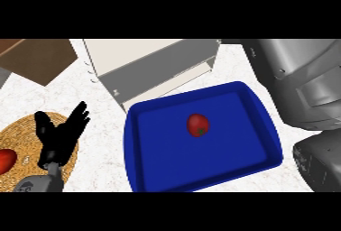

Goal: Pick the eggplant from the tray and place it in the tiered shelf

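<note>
A small red, rounded vegetable (198,124) is seen lying near the middle of the blue tray (157,177), untouched by any hand. The left hand (58,137) is held open with fingers spread upward at the lower left, over a woven mat (20,131), while the pale tiered shelf (149,67) is placed just behind the tray

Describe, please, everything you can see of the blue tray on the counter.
The blue tray is a glossy, plastic-looking rectangle with rounded corners and a raised rim, lying flat and skewed on the pale counter. One small red item with a green stem lies near its middle. Its far corner sits just before the white tiered shelf. No hand touches it.
</note>
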You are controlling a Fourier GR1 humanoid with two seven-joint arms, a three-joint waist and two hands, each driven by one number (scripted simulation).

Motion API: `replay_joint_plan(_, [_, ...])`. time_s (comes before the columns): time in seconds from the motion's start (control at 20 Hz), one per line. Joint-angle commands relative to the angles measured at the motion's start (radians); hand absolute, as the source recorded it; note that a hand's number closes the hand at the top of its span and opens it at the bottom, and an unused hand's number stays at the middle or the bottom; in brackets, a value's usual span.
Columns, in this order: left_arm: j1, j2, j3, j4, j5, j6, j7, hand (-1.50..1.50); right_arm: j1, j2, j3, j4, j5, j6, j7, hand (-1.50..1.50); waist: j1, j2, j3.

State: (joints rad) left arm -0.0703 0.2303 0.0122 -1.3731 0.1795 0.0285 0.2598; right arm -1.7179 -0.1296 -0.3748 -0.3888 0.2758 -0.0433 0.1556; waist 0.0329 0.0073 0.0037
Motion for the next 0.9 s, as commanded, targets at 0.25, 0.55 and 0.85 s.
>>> replay_joint_plan(0.25, [0.030,-0.007,-0.001,0.008,-0.004,0.002,0.032,0.00,0.049,-0.152,-0.058,0.012,-0.005,-0.144,-0.020,-1.50,-0.006,0.004,-0.004])
replay_joint_plan(0.55, [0.003,-0.016,-0.002,0.022,-0.019,0.017,0.037,0.00,0.078,-0.242,-0.129,0.023,-0.055,-0.207,0.013,-1.50,-0.011,0.003,-0.004])
replay_joint_plan(0.85, [-0.006,-0.020,0.002,0.002,-0.022,0.025,0.052,0.00,0.122,-0.401,-0.172,0.070,-0.105,-0.021,0.000,-1.50,0.000,0.008,-0.004])
